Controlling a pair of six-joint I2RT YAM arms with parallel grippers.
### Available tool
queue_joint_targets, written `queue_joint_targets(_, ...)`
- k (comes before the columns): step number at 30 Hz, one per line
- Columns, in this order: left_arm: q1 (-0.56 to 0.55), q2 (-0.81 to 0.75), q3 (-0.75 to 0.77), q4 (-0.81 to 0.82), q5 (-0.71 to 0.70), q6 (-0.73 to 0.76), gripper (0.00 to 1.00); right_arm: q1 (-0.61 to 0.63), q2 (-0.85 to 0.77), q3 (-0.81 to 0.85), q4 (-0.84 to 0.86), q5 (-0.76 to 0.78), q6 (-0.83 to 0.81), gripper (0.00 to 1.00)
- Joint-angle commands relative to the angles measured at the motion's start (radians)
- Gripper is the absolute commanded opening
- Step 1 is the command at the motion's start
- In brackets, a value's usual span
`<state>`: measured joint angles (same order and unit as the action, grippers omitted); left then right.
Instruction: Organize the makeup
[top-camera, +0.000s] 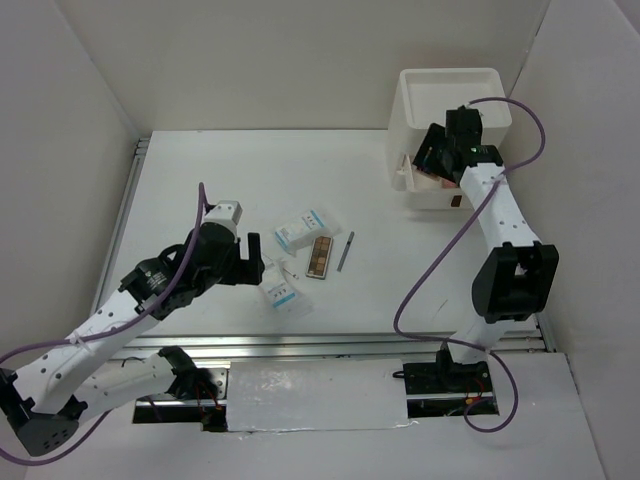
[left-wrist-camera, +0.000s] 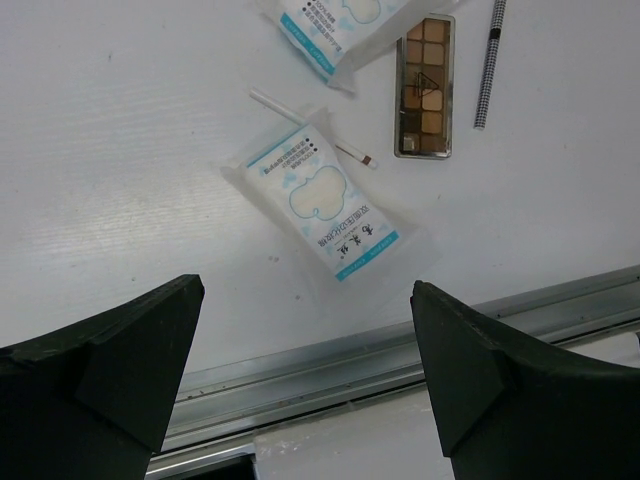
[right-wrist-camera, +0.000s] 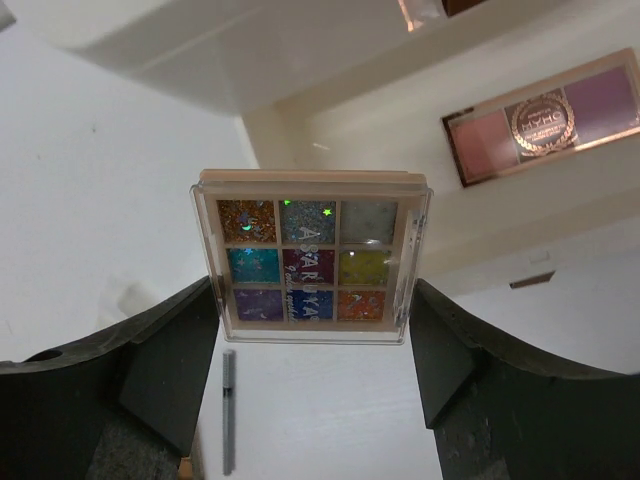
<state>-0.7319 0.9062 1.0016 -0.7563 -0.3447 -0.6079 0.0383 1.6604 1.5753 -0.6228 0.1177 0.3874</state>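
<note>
Clamping 9-pan "ASARUYA" glitter palette (right-wrist-camera: 312, 262) — right jaws, left jaws wide over printed sachet (left-wrist-camera: 325, 200)

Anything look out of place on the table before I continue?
Nothing spilled or damaged. One oddity: a thin white stick lies with its middle under a corner of the nearer sachet; lifting that sachet may drag it.

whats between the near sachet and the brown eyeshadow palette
A thin white stick, dark-tipped, poking out past the near sachet toward the brown eyeshadow palette; the left wrist view shows it.
</note>
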Motion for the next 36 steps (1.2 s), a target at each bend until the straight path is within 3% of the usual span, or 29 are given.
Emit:
queue_joint_targets(1,-0.003,-0.026,0.005,-0.002,-0.014,0.033,0.99,-0.029,0.047,0.083,0.064,0.034,0.042,0.48)
queue_joint_targets(9,-0.003,-0.018,-0.004,0.017,0.015,0.049,0.99,-0.109,0.111,0.120,0.054,0.057,0.061,0.52)
queue_joint_targets(14,-0.003,-0.003,-0.003,0.018,0.026,0.056,0.99,-0.135,0.101,0.075,0.081,0.040,0.053,0.69)
queue_joint_targets(18,-0.003,-0.003,-0.003,0.021,0.032,0.060,0.99,-0.135,0.095,0.074,0.084,0.002,0.047,1.00)
queue_joint_targets(26,-0.003,-0.009,-0.003,0.020,0.026,0.059,1.00,-0.112,0.058,0.100,0.060,-0.068,0.031,1.00)
queue_joint_targets(29,0.000,-0.016,0.006,0.003,-0.022,0.039,0.99,0.004,0.041,0.103,0.028,-0.049,-0.007,1.00)
queue_joint_targets(36,0.072,-0.052,0.032,-0.112,-0.279,-0.119,0.99,0.469,0.059,0.036,0.011,0.122,0.025,0.99)
